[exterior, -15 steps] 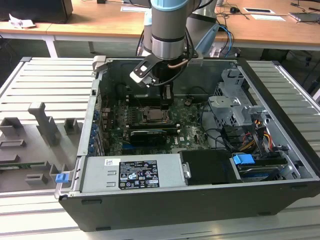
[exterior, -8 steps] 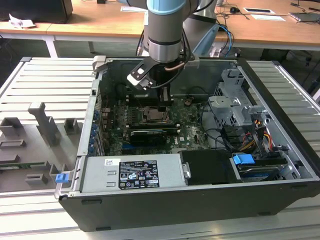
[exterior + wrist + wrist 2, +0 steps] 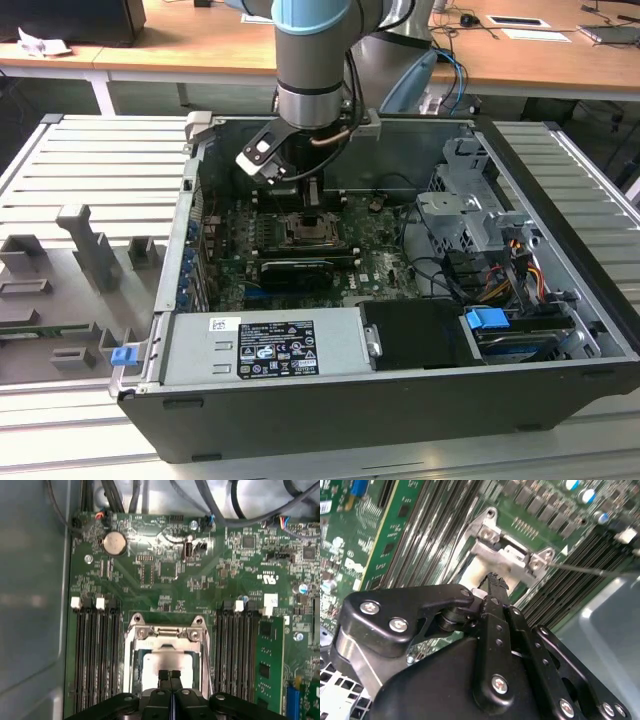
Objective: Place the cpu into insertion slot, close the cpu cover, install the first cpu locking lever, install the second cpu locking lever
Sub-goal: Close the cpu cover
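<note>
Exterior view: an open computer case [image 3: 350, 415] lies on a ribbed table [image 3: 90, 170]. The robot arm [image 3: 310, 60] reaches straight down into it with its wrist vertical. The gripper [image 3: 313, 207] hangs just above the insertion slot [image 3: 308, 233] on the motherboard [image 3: 385, 265].

First wrist view: the gripper [image 3: 170, 674] has its two black fingertips pressed together, pinching nothing. The cpu [image 3: 167, 659] lies flat in the slot directly beneath them. The cpu cover [image 3: 165, 632] frames the chip, its hinge edge just beyond the fingertips. Memory slots [image 3: 95, 655] run along either side of the fingers.

Second wrist view: the closed gripper [image 3: 495, 580] points at the pale chip face [image 3: 472, 575]; whether they touch cannot be told. A thin rod, likely a locking lever [image 3: 590, 570], juts out beside the cover's hinge.

The chip looks light, stiff, smooth and fragile, so its edges are the safest hold. The cover looks like thin, springy sheet metal, best pushed on its frame
</note>
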You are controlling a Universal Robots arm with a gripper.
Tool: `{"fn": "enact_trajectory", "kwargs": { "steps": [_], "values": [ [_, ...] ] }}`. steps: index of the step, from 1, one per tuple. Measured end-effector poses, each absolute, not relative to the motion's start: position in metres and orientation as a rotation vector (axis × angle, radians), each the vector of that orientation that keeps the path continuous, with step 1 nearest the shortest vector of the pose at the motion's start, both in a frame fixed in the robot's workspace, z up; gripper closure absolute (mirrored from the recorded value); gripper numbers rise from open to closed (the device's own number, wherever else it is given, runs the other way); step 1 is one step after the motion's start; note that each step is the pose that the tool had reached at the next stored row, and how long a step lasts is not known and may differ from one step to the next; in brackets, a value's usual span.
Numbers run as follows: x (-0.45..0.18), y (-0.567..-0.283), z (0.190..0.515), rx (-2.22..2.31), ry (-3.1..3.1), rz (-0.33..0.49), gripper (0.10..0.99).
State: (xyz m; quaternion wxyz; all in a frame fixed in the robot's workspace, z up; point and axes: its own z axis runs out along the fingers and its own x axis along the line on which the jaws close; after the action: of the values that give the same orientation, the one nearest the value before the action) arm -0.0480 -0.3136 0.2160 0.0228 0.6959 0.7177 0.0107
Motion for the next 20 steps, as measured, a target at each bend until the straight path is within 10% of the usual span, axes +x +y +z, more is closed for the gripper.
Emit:
{"fn": "enact_trajectory", "kwargs": {
  "steps": [20],
  "values": [
    [-0.047, -0.311, 0.216, 2.145, 2.214, 0.036, 0.98]
  ]
}}
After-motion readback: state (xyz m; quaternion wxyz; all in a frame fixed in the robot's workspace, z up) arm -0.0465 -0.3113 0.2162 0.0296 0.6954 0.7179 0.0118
